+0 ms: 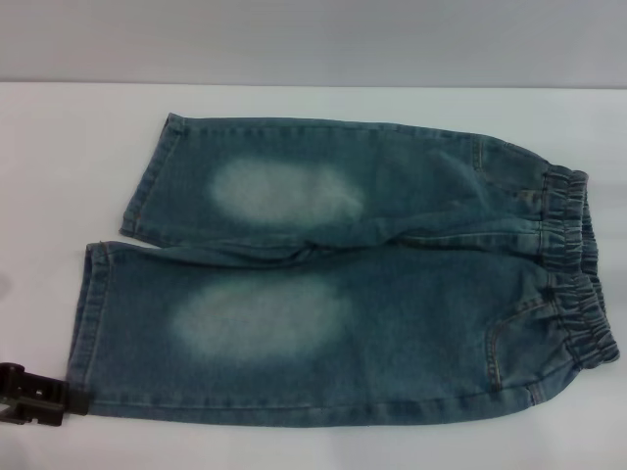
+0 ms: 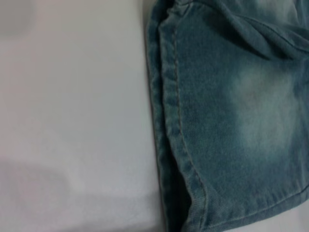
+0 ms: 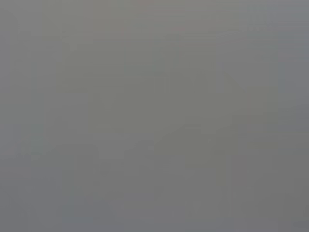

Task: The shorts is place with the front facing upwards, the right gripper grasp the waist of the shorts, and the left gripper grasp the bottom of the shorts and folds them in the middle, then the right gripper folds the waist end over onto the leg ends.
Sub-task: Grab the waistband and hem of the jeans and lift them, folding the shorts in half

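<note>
Blue denim shorts (image 1: 333, 284) lie flat on the white table, front up, with faded patches on both legs. The elastic waist (image 1: 573, 264) is at the right and the two leg hems (image 1: 88, 313) are at the left. My left gripper (image 1: 37, 397) shows as a black part at the lower left, right at the near leg's outer hem corner. The left wrist view looks down on that leg of the shorts (image 2: 231, 121) and its stitched hem (image 2: 169, 121). The right gripper is out of view; its wrist view is plain grey.
The white table (image 1: 59, 147) extends around the shorts, with bare surface left of the hems (image 2: 72, 121) and a pale wall behind the far edge.
</note>
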Controlling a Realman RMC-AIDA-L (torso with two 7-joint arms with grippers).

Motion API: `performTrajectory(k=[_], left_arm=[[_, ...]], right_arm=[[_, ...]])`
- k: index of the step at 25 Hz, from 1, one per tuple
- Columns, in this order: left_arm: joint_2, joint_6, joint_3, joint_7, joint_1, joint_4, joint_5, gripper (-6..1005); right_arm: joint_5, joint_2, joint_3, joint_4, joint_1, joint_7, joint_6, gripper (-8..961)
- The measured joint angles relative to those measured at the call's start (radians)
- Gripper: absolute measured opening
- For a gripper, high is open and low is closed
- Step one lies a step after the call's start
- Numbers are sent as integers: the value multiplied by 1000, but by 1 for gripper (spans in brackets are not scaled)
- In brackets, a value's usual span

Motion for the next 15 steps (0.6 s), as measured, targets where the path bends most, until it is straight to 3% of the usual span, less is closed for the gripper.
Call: performTrajectory(k=[15], left_arm=[[0,-17,54,-25,-20,9,0,570]], right_arm=[[0,-4,-45,7,12,-2,1,577]])
